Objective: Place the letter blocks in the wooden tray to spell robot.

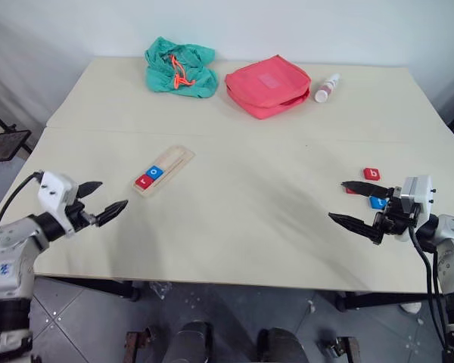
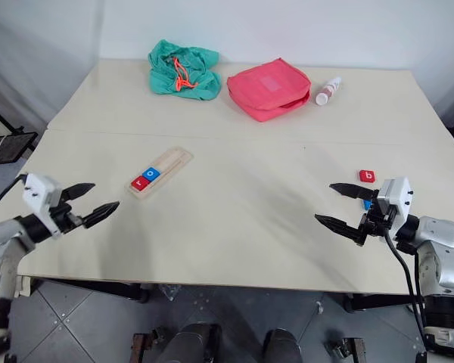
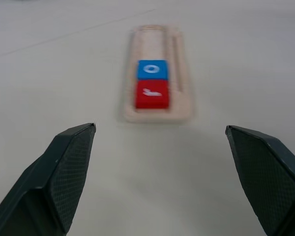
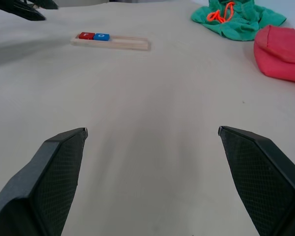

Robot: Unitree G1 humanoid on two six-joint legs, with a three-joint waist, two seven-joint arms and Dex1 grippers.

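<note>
From the head camera we are seeing the wooden tray (image 1: 163, 171) lying at a slant on the pale table (image 1: 242, 227), already holding the red "r" block (image 1: 144, 181) at its near end and the blue "o" block (image 1: 156, 172) touching it, with the rest of the groove bare. Our left gripper (image 1: 100, 200) is hovering just beside the tray's near end with its jaws spread and nothing between them. Well apart from the tray, toward the right edge, the red "b" block (image 1: 371, 174) is lying flat, and just nearer us a blue block (image 1: 377, 202) and a sliver of another red block (image 1: 351, 190) are peeking out behind our right gripper (image 1: 353, 203), whose jaws are also spread wide and empty. We judge that two of five letters are done and steadying the tray is the step in hand; next we are needing the left gripper closed on its near end. Beyond the tray are lying a green drawstring bag (image 1: 179, 67), a red pouch (image 1: 267, 85) and a small white bottle (image 1: 327, 88). Through the left wrist camera we are looking straight at the tray (image 3: 157, 78), "r" (image 3: 152, 94) nearest, "o" (image 3: 152, 69) behind it. Through the right wrist camera the tray (image 4: 111, 41) is sitting far across the table with both blocks at one end.
</note>
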